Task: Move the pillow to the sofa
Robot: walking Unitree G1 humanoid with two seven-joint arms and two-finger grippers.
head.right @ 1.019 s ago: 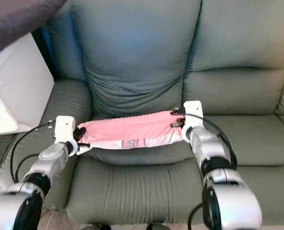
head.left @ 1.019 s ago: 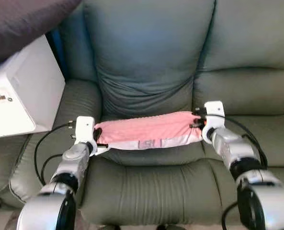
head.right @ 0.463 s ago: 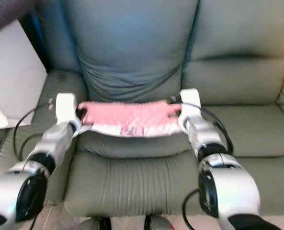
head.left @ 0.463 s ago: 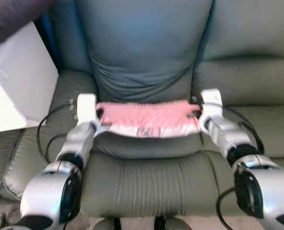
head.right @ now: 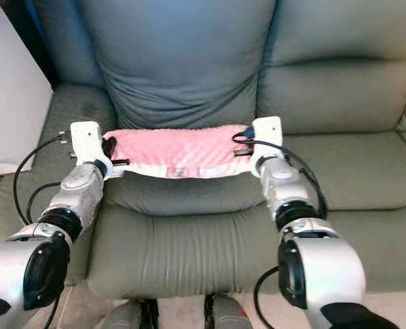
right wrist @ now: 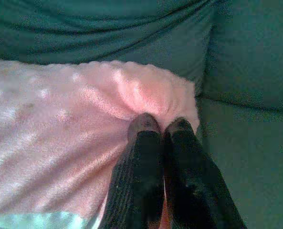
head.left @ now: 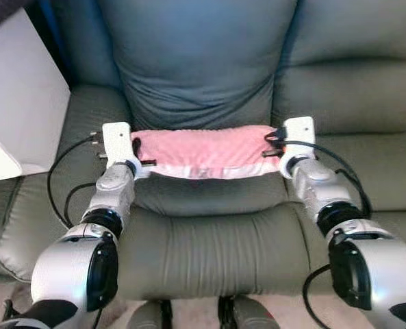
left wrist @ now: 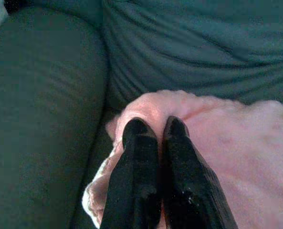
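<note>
A pink pillow (head.left: 204, 147) with a white lower edge stretches flat between my two arms over the seat of the grey-green sofa (head.left: 209, 240), close to its back cushion (head.left: 196, 62). My left gripper (left wrist: 153, 128) is shut on the pillow's left end (left wrist: 146, 107). At the opposite end, the right gripper (right wrist: 159, 125) is pinched shut on the pink fabric (right wrist: 84, 124). Both wrists (head.left: 118, 140) (head.left: 298, 130) sit level at the pillow's two ends.
A white box-like unit (head.left: 14, 110) stands at the left beside the sofa's armrest (head.left: 31, 205). A second seat (head.left: 381, 171) of the sofa lies to the right. Black cables (head.left: 66, 188) loop off both forearms.
The view has shifted closer to the sofa. The pillow, still held at both ends, now sits further in over the seat, nearer the back cushion.
</note>
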